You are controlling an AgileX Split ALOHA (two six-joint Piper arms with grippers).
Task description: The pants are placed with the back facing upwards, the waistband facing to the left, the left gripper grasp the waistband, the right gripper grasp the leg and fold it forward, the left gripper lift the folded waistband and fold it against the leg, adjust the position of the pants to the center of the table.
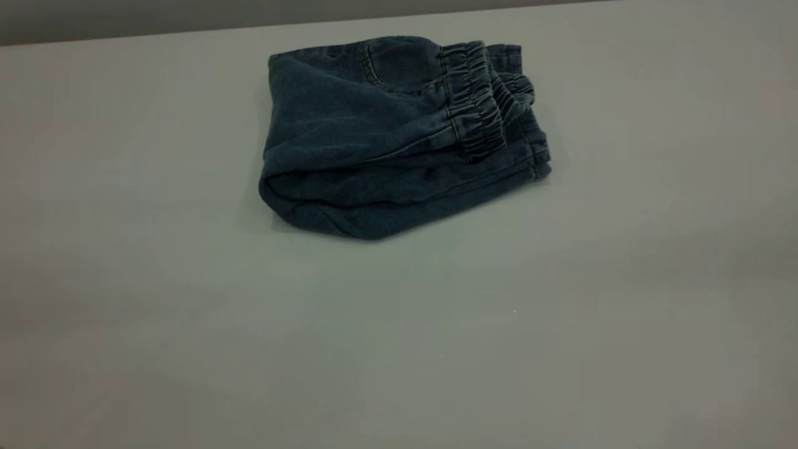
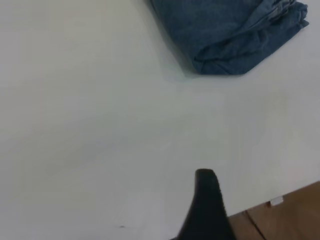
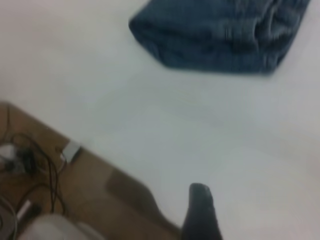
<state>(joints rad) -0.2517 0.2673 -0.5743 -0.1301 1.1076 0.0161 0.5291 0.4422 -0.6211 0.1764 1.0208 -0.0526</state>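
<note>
The pants [image 1: 399, 137] lie folded into a compact blue denim bundle on the white table [image 1: 187, 324], back of centre. The gathered waistband [image 1: 477, 103] rests on top at the bundle's right side, over the stitched leg hems [image 1: 536, 156]. Neither gripper shows in the exterior view. In the left wrist view a black part of my left gripper [image 2: 206, 200] hovers over bare table near its edge, well away from the pants [image 2: 230, 35]. My right gripper [image 3: 201, 210] likewise shows as a black tip over the table edge, far from the pants [image 3: 220, 35]. Nothing is held.
Brown floor [image 2: 290, 215] lies beyond the table edge in the left wrist view. In the right wrist view, floor with tangled cables [image 3: 25, 160] sits past the edge. White tabletop stretches wide in front of and beside the bundle.
</note>
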